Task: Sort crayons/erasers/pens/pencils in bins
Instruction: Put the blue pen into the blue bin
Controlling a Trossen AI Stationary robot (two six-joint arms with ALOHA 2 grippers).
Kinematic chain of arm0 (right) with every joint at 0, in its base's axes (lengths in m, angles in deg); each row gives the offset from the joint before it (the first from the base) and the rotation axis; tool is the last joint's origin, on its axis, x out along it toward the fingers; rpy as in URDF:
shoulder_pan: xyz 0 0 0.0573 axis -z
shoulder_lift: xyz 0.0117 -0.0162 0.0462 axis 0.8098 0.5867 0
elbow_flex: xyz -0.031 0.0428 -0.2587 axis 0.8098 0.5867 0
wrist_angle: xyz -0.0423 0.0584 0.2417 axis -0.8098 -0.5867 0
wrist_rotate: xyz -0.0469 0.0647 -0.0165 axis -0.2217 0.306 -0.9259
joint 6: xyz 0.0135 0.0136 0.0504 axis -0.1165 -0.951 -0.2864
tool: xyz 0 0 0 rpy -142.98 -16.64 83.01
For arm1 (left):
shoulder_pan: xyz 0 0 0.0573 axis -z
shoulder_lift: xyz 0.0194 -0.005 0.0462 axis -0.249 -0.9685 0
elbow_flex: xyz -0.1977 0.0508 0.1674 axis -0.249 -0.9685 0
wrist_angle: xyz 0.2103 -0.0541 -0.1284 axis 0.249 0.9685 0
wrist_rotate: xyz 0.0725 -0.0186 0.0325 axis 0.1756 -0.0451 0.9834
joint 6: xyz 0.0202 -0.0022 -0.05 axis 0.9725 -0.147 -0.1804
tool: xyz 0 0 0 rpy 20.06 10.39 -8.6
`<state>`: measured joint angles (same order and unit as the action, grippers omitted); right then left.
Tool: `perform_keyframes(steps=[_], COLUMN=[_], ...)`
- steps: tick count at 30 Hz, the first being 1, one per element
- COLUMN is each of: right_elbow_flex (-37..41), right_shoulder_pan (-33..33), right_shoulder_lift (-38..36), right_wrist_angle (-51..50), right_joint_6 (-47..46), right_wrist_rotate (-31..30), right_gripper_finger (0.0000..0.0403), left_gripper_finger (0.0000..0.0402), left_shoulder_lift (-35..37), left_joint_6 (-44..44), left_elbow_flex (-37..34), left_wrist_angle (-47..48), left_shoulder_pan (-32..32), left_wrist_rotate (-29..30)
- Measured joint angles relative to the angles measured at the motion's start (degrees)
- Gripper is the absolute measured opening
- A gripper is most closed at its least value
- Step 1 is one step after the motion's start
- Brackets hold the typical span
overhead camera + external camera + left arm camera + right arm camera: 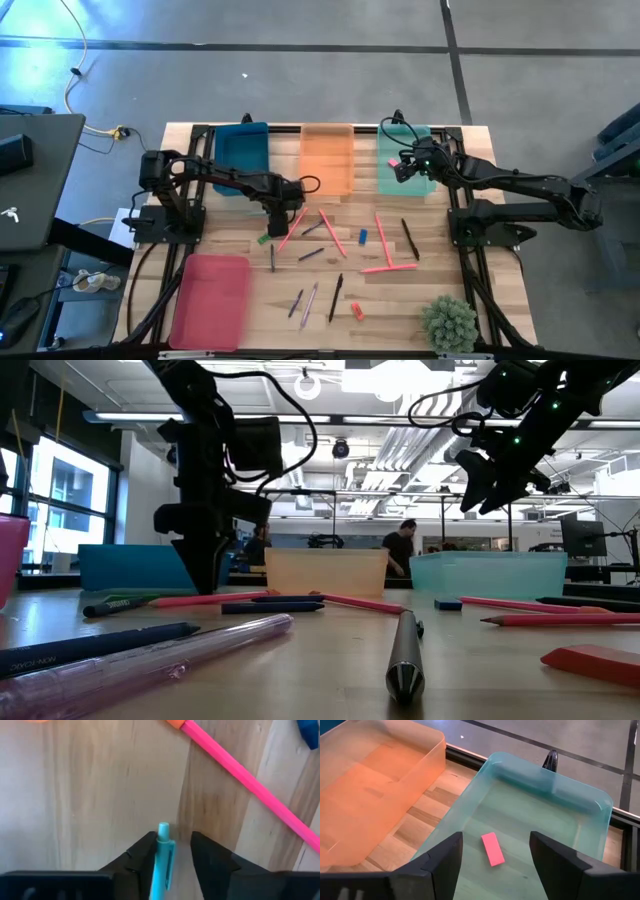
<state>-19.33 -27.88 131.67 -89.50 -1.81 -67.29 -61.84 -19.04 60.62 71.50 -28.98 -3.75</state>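
The left pincer (171, 851) is closing around a light-blue pen (162, 860) on the worktop (90, 800); the right pincer (495, 852) is hanging spread above the mint-green bin (560, 795).

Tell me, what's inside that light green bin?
Inside the mint-green bin lies one pink eraser, flat on the bottom. The right fingers hide none of the eraser.
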Motion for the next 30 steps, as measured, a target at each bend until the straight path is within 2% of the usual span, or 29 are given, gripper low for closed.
perform_keyframes(steps=[7, 12, 30], right_elbow_flex=[0.0, 0.0, 0.0], right_shoulder_pan=[0.0, 0.0, 0.0], right_shoulder_lift=[0.0, 0.0, 0.0], right_wrist_angle=[0.0, 0.0, 0.0], right_joint_6=[0.0, 0.0, 0.0], right_wrist_rotate=[-0.1, -0.1, -0.1], right_gripper_finger=[0.0222, 0.0222, 0.0222], left_gripper_finger=[0.0049, 0.0024, 0.0004], left_shoulder_lift=[0.0, -0.1, -0.1], left_joint_6=[0.2, 0.2, 0.8], left_elbow_flex=[0.0, 0.0, -0.1], left_wrist_angle=[0.0, 0.1, 0.0], left_shoulder_pan=[0.9, 2.0, 3.4], left_wrist_rotate=[0.2, 0.7, 1.3])
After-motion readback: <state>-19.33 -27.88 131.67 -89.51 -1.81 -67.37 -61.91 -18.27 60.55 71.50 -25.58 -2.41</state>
